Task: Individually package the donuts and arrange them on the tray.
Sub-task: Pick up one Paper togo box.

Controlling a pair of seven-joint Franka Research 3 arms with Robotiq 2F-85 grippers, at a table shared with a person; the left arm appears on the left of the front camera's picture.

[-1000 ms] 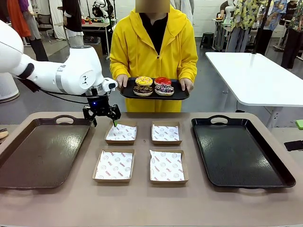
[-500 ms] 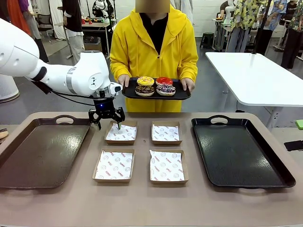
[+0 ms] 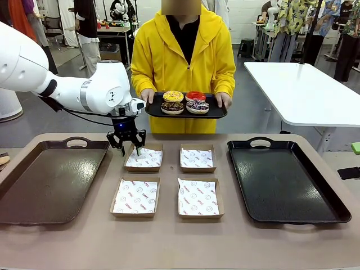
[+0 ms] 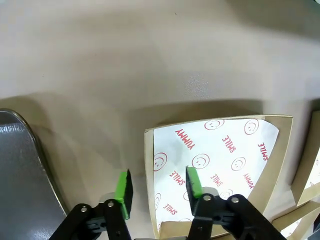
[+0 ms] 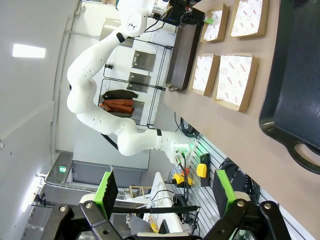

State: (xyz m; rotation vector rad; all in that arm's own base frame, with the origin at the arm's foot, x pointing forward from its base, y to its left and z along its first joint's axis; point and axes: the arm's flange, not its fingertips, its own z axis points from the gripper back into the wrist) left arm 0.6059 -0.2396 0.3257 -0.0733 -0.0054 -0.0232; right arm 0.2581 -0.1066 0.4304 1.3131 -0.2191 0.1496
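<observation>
The donuts lie on a small black tray [image 3: 216,113] that a person in yellow holds at the far side: yellow-iced [image 3: 172,96], red-iced [image 3: 195,96], chocolate [image 3: 172,107] and dark with purple-white sprinkles [image 3: 197,106]. My left gripper [image 3: 131,150] hangs low at the far-left cardboard box [image 3: 144,158]. In the left wrist view the left gripper [image 4: 157,187] straddles that paper-lined box's [image 4: 220,150] left wall, jaws partly narrowed, with a gap on each side. My right gripper [image 5: 165,192] is open and holds nothing, far from the table.
Several paper-lined boxes sit mid-table, among them one at the near right [image 3: 197,197]. A brown tray [image 3: 34,191] lies at the left and a black tray [image 3: 281,185] at the right. A white table [image 3: 304,90] stands behind at the right.
My left gripper has moved right and down onto the far-left box's left wall, and its jaws have narrowed. The person's tray has shifted slightly.
</observation>
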